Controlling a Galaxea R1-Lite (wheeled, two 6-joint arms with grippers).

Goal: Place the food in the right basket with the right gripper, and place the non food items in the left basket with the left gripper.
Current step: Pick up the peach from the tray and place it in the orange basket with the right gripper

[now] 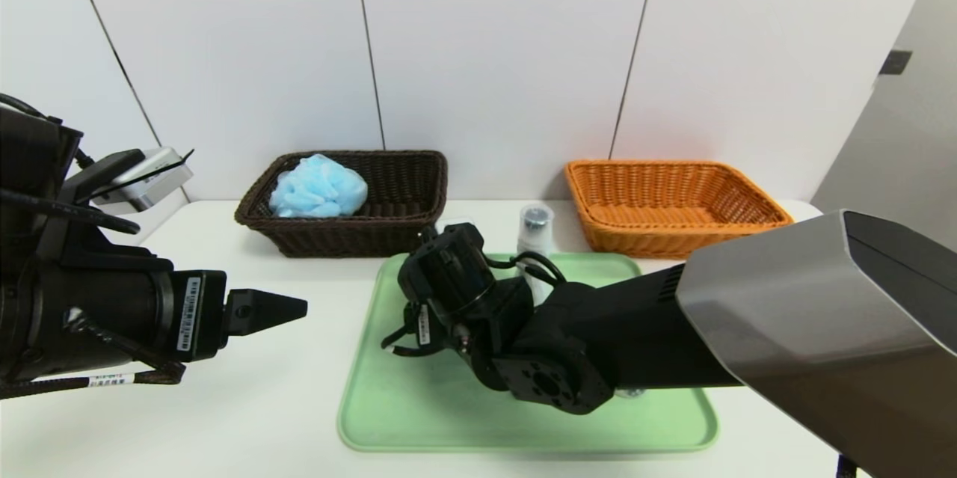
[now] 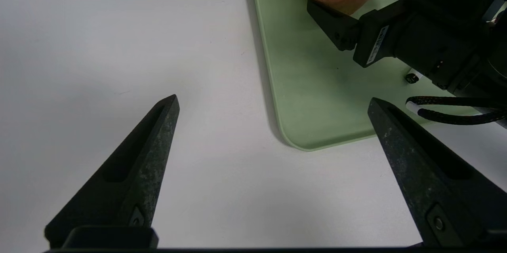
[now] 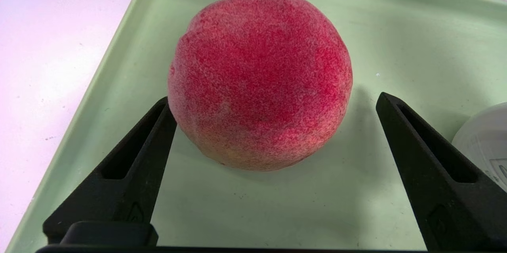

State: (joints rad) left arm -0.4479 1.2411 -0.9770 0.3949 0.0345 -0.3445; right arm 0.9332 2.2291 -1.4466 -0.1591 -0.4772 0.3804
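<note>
While the left gripper [image 2: 273, 102] is held wide open above the bare desk [image 2: 99, 47] off the tray's left edge, the peach [image 3: 259, 78] is flanked on the green tray [image 3: 396, 27] by the right gripper [image 3: 273, 100], spread wide, one finger touching it.

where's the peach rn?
Peach sits on the green tray near its left edge, between the open fingers of the right gripper; hidden behind that arm in the head view.
</note>
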